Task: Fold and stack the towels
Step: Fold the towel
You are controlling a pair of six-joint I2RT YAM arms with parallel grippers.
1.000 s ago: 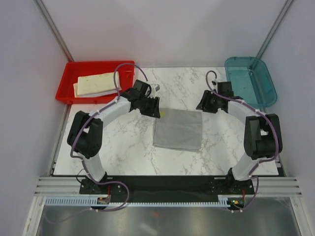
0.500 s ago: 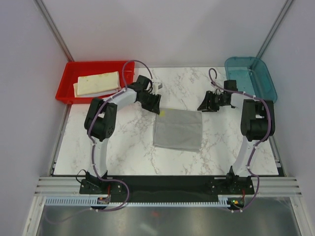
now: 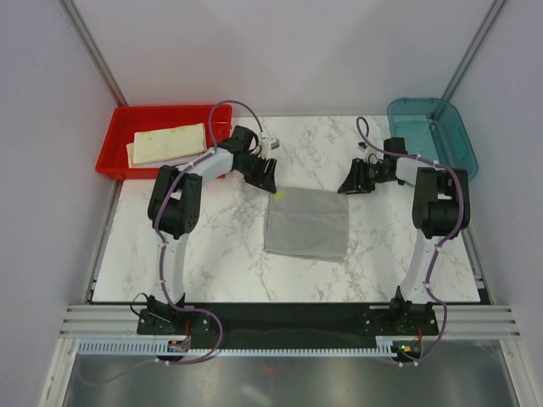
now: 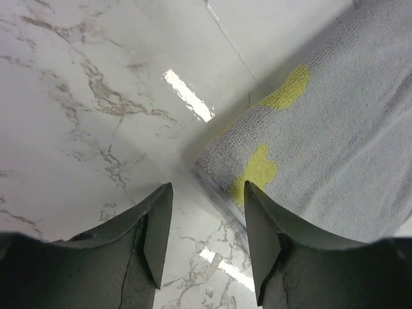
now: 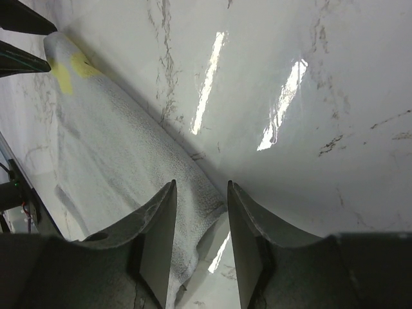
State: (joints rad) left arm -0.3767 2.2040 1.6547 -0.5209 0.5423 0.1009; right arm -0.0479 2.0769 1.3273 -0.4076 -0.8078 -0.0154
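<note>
A grey towel (image 3: 307, 222) lies folded flat in the middle of the table, with yellow patches (image 4: 257, 168) at its far left corner. My left gripper (image 3: 268, 180) hovers at that corner, open; in the left wrist view the left gripper (image 4: 206, 238) has the towel's edge (image 4: 215, 183) just beyond its tips. My right gripper (image 3: 344, 186) is at the far right corner, open. In the right wrist view the right gripper (image 5: 199, 244) straddles the grey towel's corner (image 5: 199, 206) without clamping it. A cream-yellow towel (image 3: 170, 142) lies folded in the red bin (image 3: 119, 161).
The red bin sits at the back left and a teal bin (image 3: 433, 136) at the back right. The marble tabletop (image 3: 212, 254) surrounds the grey towel. In the right wrist view the left gripper's fingers (image 5: 22, 58) show at the top left.
Both arms' elbows have drawn up and inward, while the grippers stay at the grey towel's far corners. The towel has not moved.
</note>
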